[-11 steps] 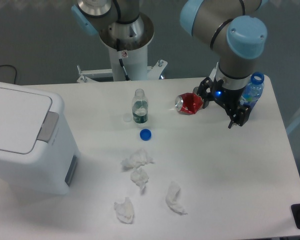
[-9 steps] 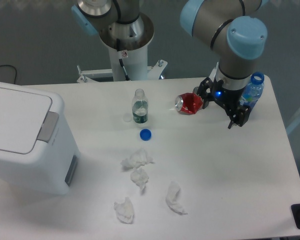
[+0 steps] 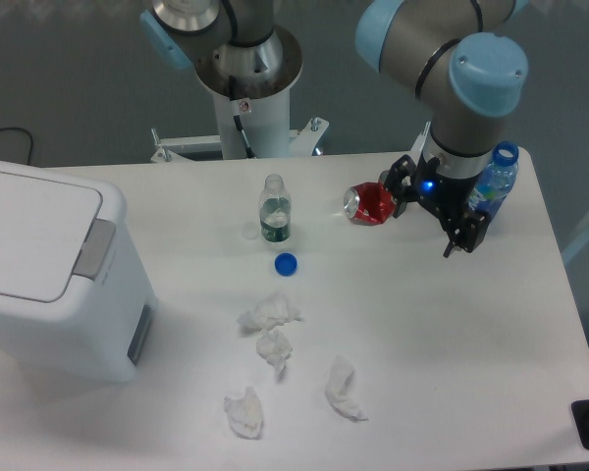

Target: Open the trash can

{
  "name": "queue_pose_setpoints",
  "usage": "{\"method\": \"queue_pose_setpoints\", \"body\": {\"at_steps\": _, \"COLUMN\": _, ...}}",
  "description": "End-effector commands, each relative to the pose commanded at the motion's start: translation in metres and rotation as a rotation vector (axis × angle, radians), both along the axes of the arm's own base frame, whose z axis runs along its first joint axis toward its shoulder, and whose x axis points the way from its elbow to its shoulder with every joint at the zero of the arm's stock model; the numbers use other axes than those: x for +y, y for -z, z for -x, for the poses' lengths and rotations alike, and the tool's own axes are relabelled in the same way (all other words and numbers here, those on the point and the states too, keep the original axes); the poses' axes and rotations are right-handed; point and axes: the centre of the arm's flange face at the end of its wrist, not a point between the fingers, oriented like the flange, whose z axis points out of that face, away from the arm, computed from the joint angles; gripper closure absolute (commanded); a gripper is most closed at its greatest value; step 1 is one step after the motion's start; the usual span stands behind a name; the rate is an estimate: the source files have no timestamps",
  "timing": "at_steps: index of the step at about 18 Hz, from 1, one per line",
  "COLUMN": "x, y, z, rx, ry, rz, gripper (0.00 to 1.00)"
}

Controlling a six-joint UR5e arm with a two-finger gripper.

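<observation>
The trash can (image 3: 54, 280) sits at the table's (image 3: 452, 334) nine o'clock edge, lid flat and closed, grey push tab (image 3: 94, 248) facing inward. Near centre stands an uncapped clear bottle (image 3: 274, 210), its blue cap (image 3: 286, 263) at six o'clock of it, four crumpled tissues (image 3: 269, 312) beyond. At two o'clock lies a red can (image 3: 371, 203); beside it the gripper (image 3: 430, 218) hangs with fingers apart, empty, a blue-capped bottle (image 3: 496, 179) just behind.
</observation>
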Motion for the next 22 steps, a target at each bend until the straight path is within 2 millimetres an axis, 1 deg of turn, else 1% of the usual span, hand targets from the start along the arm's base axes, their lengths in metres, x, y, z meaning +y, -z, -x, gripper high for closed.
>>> {"method": "queue_pose_setpoints", "body": {"at_steps": 3, "x": -0.008, "y": -0.003, "z": 0.005, "rx": 0.017, "ry": -0.017, "rz": 0.018, "gripper": 0.0}}
{"method": "queue_pose_setpoints", "body": {"at_steps": 4, "x": -0.005, "y": -0.003, "z": 0.005, "rx": 0.016, "ry": -0.024, "rz": 0.004, "gripper": 0.0}}
{"method": "queue_pose_setpoints", "body": {"at_steps": 5, "x": -0.003, "y": -0.003, "z": 0.006, "rx": 0.011, "ry": -0.066, "rz": -0.022, "gripper": 0.0}}
{"method": "queue_pose_setpoints", "body": {"at_steps": 7, "x": 0.0, "y": -0.002, "z": 0.008, "rx": -0.023, "ry": -0.185, "rz": -0.07, "gripper": 0.0}}
{"method": "queue_pose_setpoints", "body": {"at_steps": 10, "x": 0.005, "y": -0.011, "z": 0.006, "rx": -0.037, "ry": -0.222, "rz": -0.151, "gripper": 0.0}}
{"method": "queue_pose_setpoints", "body": {"at_steps": 11, "x": 0.009, "y": -0.022, "z": 0.001, "rx": -0.046, "ry": -0.254, "rz": -0.182, "gripper": 0.0}}
{"method": "queue_pose_setpoints", "body": {"at_steps": 12, "x": 0.01, "y": -0.039, "z": -0.009, "rx": -0.047, "ry": -0.306, "rz": -0.209, "gripper": 0.0}}
{"method": "queue_pose_setpoints", "body": {"at_steps": 13, "x": 0.014, "y": -0.051, "z": -0.018, "rx": -0.051, "ry": -0.338, "rz": -0.227, "gripper": 0.0}}
{"method": "queue_pose_setpoints", "body": {"at_steps": 15, "x": 0.037, "y": -0.059, "z": -0.042, "rx": -0.064, "ry": -0.316, "rz": -0.243, "gripper": 0.0}}
{"method": "queue_pose_setpoints", "body": {"at_steps": 16, "x": 0.042, "y": -0.074, "z": -0.055, "rx": -0.053, "ry": -0.325, "rz": -0.257, "gripper": 0.03}}
{"method": "queue_pose_setpoints", "body": {"at_steps": 17, "x": 0.045, "y": -0.079, "z": -0.063, "rx": -0.062, "ry": -0.357, "rz": -0.267, "gripper": 0.17}}
{"method": "queue_pose_setpoints", "body": {"at_steps": 18, "x": 0.055, "y": -0.083, "z": -0.074, "rx": -0.078, "ry": -0.367, "rz": -0.281, "gripper": 0.31}}
{"method": "queue_pose_setpoints", "body": {"at_steps": 19, "x": 0.066, "y": -0.085, "z": -0.085, "rx": -0.097, "ry": -0.361, "rz": -0.297, "gripper": 0.44}}
{"method": "queue_pose_setpoints", "body": {"at_steps": 20, "x": 0.072, "y": -0.087, "z": -0.092, "rx": -0.109, "ry": -0.346, "rz": -0.31, "gripper": 0.54}}
{"method": "queue_pose_setpoints", "body": {"at_steps": 21, "x": 0.075, "y": -0.089, "z": -0.098, "rx": -0.121, "ry": -0.334, "rz": -0.325, "gripper": 0.7}}
{"method": "queue_pose_setpoints", "body": {"at_steps": 22, "x": 0.083, "y": -0.099, "z": -0.112, "rx": -0.138, "ry": -0.311, "rz": -0.357, "gripper": 0.72}}
